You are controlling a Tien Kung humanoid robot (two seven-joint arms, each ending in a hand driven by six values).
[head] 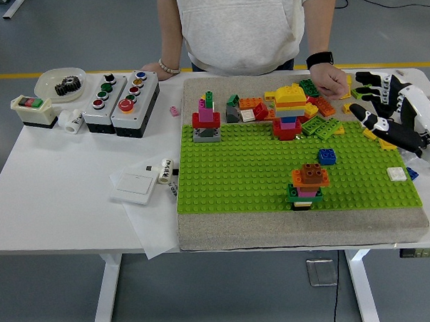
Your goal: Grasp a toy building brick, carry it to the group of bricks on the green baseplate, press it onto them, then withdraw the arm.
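Flanking the brick stack [309, 186]: blue brick [327, 156], white brick [396, 173], baseplate [244, 177].

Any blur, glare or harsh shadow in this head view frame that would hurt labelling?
Head view: lighting is even and soft, with only faint shadows under the brick stack on the green baseplate; the right hand at the right edge looks slightly soft and is cut off by the frame; no glare on the white table; small bricks at the far edge stay legible.

The white worktop [60, 203] carries a beige mat [303, 228] (under the green baseplate [237, 174]), two button boxes [119, 99], a dish [60, 83] and a white switch plate [134, 182].
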